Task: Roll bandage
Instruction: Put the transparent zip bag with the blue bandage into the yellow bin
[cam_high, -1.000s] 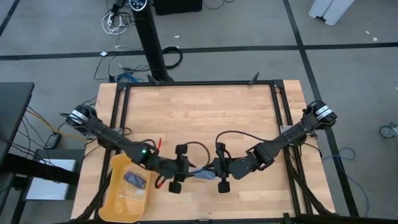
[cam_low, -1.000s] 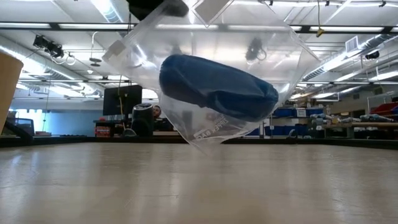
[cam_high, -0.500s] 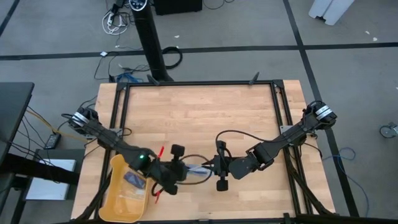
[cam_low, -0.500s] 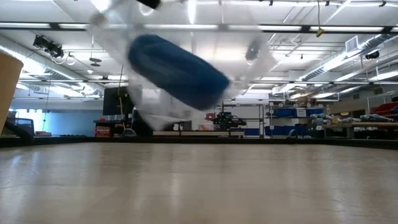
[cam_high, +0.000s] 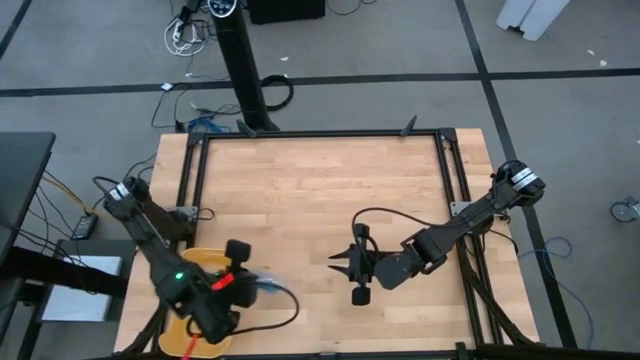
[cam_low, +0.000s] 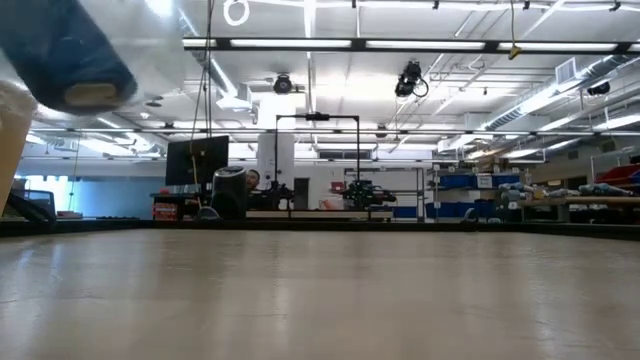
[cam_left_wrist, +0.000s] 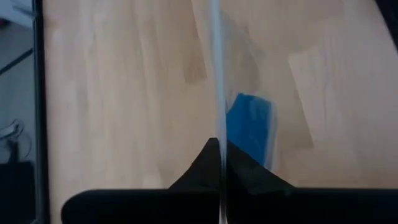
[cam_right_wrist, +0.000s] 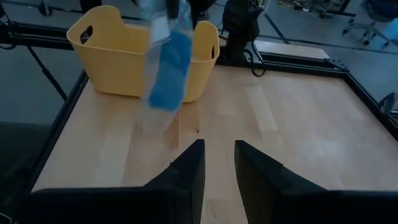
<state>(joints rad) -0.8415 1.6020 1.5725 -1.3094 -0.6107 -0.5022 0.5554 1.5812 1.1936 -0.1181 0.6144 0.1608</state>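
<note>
The bandage (cam_right_wrist: 169, 70) is a bright blue roll inside a clear plastic bag (cam_right_wrist: 155, 28). The bag hangs in the air in front of the yellow basket (cam_right_wrist: 118, 59). My left gripper (cam_high: 250, 283) is shut on the bag at the table's near left, above the basket's edge (cam_high: 200, 258). The low view shows the blue roll (cam_low: 70, 55) high at its left. My right gripper (cam_high: 340, 262) stands open near the table's middle, pointing at the bag from a distance, with nothing between its fingers (cam_right_wrist: 189, 165). My left gripper pinches the clear bag by a thin edge (cam_left_wrist: 217, 134) between its two shut fingers (cam_left_wrist: 205, 163). It slants downward. The bag hangs below the fingers, lifted clear of the table, with the blue roll (cam_left_wrist: 249, 127) lying inside it.
The yellow basket with cut-out handles stands at the table's near left corner. A black frame (cam_high: 320, 135) runs round the wooden tabletop. Bare wood (cam_high: 320, 200) lies between the arms and toward the far edge.
My left gripper has shut on the bag and swung up and toward the table's near left, over the basket, carrying the bag with the roll inside and turning as it went. My right gripper has opened, let go of the bag and stayed where it was.
</note>
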